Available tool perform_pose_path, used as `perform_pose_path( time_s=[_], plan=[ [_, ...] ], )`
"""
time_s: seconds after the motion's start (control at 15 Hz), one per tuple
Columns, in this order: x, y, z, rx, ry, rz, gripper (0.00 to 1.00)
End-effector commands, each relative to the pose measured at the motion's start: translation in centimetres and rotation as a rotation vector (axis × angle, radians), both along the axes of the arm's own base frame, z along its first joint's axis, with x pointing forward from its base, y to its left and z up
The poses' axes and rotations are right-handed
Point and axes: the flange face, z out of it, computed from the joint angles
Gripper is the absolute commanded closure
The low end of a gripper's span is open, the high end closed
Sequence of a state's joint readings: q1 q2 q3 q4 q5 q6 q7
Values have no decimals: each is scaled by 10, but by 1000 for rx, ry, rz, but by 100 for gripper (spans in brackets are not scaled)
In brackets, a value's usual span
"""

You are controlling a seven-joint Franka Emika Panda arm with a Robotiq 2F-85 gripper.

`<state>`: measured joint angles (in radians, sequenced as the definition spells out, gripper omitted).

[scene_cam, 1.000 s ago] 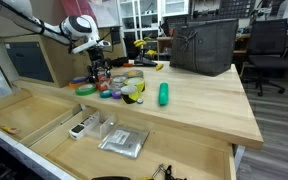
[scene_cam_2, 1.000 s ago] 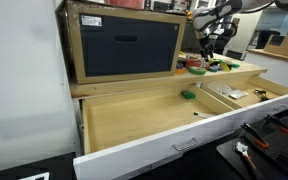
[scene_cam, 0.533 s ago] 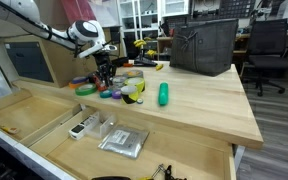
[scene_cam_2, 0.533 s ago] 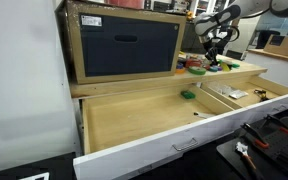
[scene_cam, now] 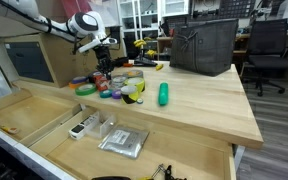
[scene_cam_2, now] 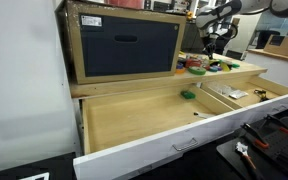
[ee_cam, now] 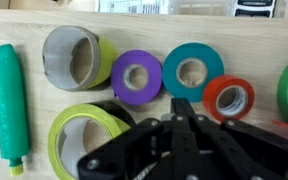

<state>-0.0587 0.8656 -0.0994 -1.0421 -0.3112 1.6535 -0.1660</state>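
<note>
Where the tape rolls (scene_cam: 109, 90) lie near an edge of the surface (ee_cam: 184, 30), our pincer (ee_cam: 181, 108) hangs just above them, fingers pressed tight together. We see its tip between the purple roll (ee_cam: 119, 75), teal roll (ee_cam: 169, 65) and orange roll (ee_cam: 212, 95).

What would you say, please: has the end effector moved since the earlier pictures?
Yes: the end effector has shifted a little sideways, above the coloured plastic tape rolls on the wooden table.

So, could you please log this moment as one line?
gripper: shut, nothing seen held | nearest: teal tape roll, orange tape roll | surface: wooden table
</note>
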Motion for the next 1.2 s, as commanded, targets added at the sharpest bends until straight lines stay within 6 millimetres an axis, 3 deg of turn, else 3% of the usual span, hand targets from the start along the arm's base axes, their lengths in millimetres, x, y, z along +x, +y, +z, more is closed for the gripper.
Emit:
perform_pose_path(
  time_s=[0.0, 0.53, 1.13],
  plan=[
    [5, 9, 6, -15, -9, -50, 100],
    [6, 3, -12, -51, 38, -72, 100],
    [15, 26, -20, -63, 8, -85, 100]
  ],
)
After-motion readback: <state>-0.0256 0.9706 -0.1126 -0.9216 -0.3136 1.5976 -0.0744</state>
